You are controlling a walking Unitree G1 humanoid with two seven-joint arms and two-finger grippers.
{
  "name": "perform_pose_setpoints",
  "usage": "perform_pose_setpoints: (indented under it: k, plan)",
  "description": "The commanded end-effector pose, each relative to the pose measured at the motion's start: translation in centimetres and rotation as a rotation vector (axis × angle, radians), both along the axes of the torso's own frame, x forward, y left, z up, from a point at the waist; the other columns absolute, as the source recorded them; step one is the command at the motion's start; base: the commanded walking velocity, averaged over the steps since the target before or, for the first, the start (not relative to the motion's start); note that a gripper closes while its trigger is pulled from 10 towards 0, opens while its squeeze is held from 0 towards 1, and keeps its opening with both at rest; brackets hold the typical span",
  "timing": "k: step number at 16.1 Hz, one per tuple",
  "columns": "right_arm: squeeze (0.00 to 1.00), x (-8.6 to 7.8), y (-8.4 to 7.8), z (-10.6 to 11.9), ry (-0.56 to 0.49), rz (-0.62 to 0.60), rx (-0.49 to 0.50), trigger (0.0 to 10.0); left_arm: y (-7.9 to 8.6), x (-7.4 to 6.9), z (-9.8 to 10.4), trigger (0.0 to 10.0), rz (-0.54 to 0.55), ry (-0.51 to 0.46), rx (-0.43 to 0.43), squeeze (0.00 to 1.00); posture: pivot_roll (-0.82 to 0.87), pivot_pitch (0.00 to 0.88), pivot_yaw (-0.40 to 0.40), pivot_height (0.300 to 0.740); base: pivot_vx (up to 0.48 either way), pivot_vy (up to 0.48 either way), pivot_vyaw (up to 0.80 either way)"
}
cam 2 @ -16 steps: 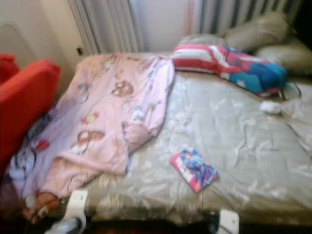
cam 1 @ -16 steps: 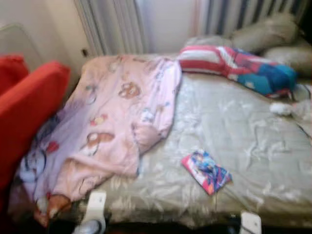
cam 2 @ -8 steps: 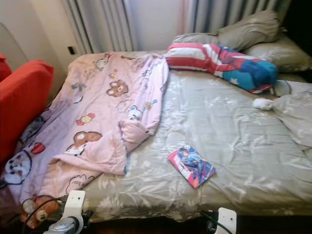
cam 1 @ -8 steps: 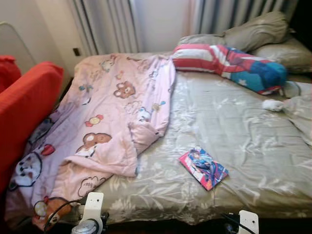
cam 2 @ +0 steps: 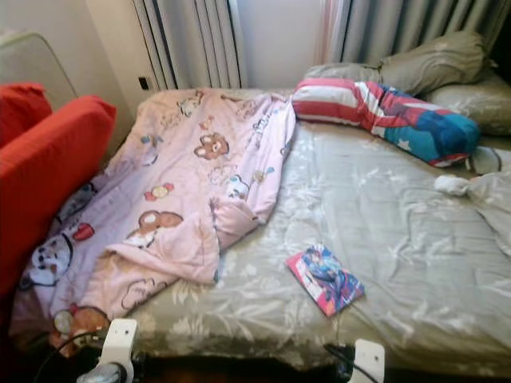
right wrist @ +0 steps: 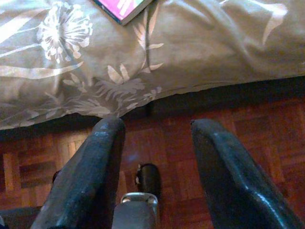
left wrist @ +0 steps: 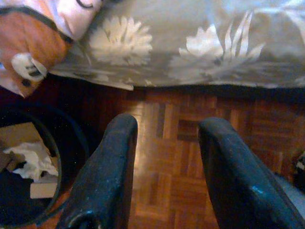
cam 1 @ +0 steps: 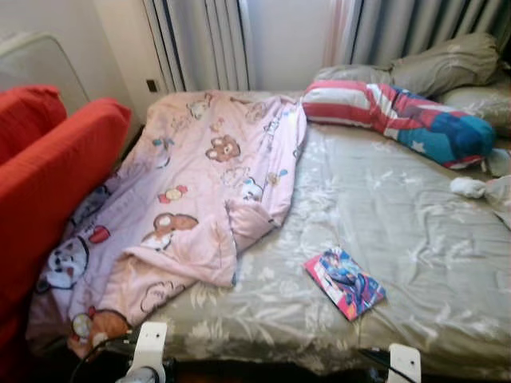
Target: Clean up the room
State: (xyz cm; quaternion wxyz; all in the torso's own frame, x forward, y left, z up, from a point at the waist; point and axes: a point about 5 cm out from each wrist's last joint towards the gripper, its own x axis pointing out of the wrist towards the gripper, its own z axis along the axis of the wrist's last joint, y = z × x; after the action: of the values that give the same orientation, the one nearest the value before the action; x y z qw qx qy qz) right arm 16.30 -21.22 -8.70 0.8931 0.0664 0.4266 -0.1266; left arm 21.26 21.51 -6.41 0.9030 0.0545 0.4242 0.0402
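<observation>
Camera panned left; book [cam 1: 345, 283] diagonal on bed [cam 1: 415, 215].

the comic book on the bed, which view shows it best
The left eye view: the comic book lies whole on the grey sheet, cover up, right of the pink blanket. The right eye view shows the same. The right wrist view catches just a pink corner.

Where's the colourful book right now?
The thin pink-and-blue picture book lies flat on the grey floral bedsheet, near the bed's foot edge, right of the pink teddy-bear blanket.
</observation>
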Motion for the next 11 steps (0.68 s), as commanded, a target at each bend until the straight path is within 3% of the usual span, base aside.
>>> perform_pose_setpoints:
  k: [1, 3, 9, 11]
  plan:
    - [0.0, -0.3, 0.0, -0.2, 0.01, -0.009, 0.008, 10.0, 0.6, -0.6, -0.2, 10.0, -0.008, 0.003, 0.009, 0.0, 0.01, 0.0, 0.064, 0.74, 0.262, 0.0, 0.0]
    - [0.0, -0.3, 0.1, -0.2, 0.008, -0.014, 0.014, 10.0, 1.2, -1.6, -0.5, 10.0, -0.005, 0.008, 0.011, 0.0, 0.01, 0.0, 0.067, 0.74, 0.302, 0.0, 0.0]
    - [0.0, -0.2, 0.1, -0.1, 0.012, -0.011, 0.012, 10.0, 1.8, -2.0, -0.5, 10.0, -0.008, 0.011, 0.017, 0.0, -0.01, 0.0, 0.071, 0.74, 0.297, 0.0, 0.0]
    - [0.0, 0.0, 0.0, 0.0, 0.001, -0.021, 0.013, 10.0, 1.7, -2.0, -0.6, 10.0, -0.006, 0.011, 0.011, 0.0, -0.01, 0.0, 0.069, 0.74, 0.0, 0.0, 0.0]
